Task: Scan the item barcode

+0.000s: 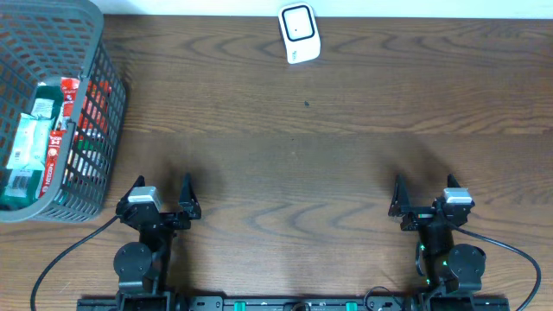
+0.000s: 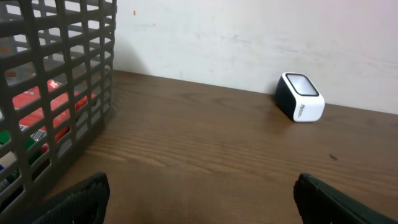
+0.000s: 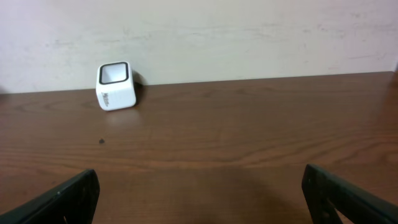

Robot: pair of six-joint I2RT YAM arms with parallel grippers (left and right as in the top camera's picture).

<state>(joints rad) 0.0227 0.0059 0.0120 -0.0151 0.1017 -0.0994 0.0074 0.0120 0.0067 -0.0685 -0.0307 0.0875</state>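
Overhead, the left gripper (image 1: 162, 184) and right gripper (image 1: 423, 184) are seen spread wide, nothing held. The items (image 1: 54, 130) are kept in the basket (image 1: 108, 95), far left; the scanner (image 1: 299, 33) is set at the far edge.

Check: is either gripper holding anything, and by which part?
Nothing is held. The left gripper and right gripper both stand open and empty; the red and green packets lie untouched in the grey plastic mesh basket.

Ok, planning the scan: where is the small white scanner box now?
Overhead, the small white scanner box sits at the far edge of the wooden table, near the middle, well right of the grey plastic basket.
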